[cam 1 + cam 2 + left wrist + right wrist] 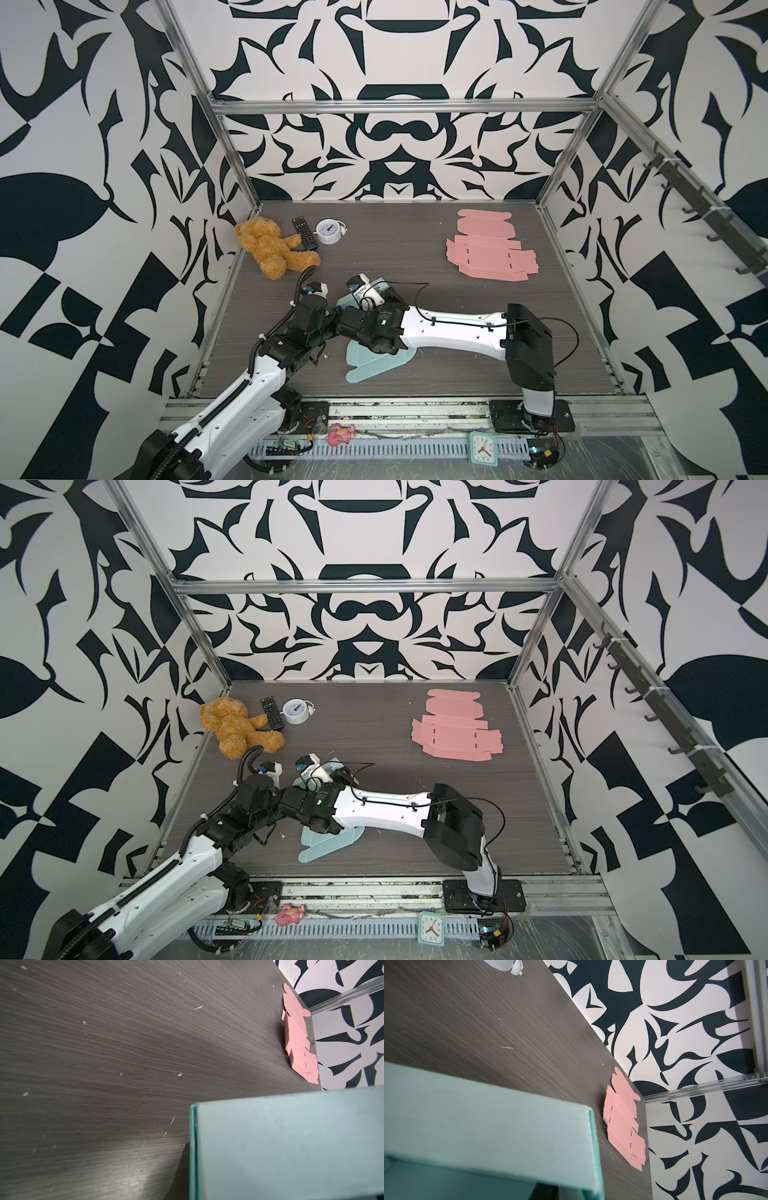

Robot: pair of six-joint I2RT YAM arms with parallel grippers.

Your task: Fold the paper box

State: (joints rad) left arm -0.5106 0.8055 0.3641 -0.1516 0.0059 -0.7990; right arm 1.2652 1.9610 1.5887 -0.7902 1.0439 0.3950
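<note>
The light blue paper box (pixel 374 365) lies partly folded mid-table, under both crossed arms in both top views, with one flat flap (pixel 328 845) toward the front edge. A raised wall of the box (pixel 291 1147) fills much of the left wrist view. My left gripper (pixel 192 1159) is shut on that wall's doubled edge, and one dark finger (pixel 180 1169) shows beside it. My right gripper (pixel 390 296) reaches across at the box's back side. In the right wrist view a blue panel (pixel 488 1126) hides its jaws.
Flat pink box sheets (pixel 490 253) lie at the back right near the wall. A teddy bear (pixel 274 249), a remote (pixel 304 233) and a white alarm clock (pixel 329 232) sit at the back left. Metal frame posts stand at the table's corners.
</note>
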